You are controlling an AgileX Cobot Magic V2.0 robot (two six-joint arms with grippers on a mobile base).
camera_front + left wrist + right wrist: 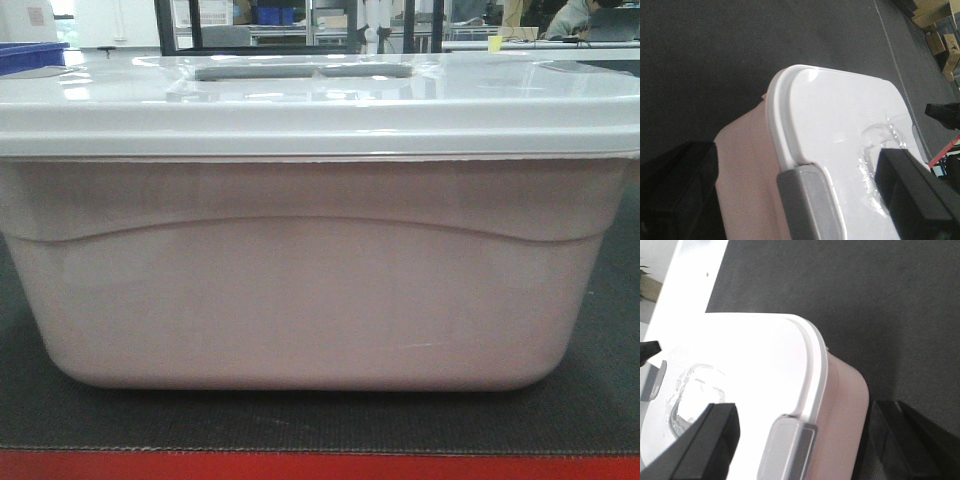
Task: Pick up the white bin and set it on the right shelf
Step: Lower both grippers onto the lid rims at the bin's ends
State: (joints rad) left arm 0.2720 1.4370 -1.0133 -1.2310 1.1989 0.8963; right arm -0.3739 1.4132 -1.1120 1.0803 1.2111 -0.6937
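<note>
One white bin (300, 300) stood on one dark mat (600, 400), with two grey latches (807, 205). The left gripper (790, 160) and right gripper (800, 410) were each still above one latched end; their fingers did not yet clamp it.

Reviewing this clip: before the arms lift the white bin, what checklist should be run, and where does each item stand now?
1. Lid seated on the white bin: ok, flush along the front.
2. Bin flat on the dark mat: ok.
3. Left claw straddling the bin's end rim at the grey latch: not yet, still above it, jaws open.
4. Right claw straddling the opposite end rim: not yet, still above it, jaws open.
5. Firm contact with the bin: not yet.
6. Right shelf free to receive it: cannot tell, not in view.
</note>
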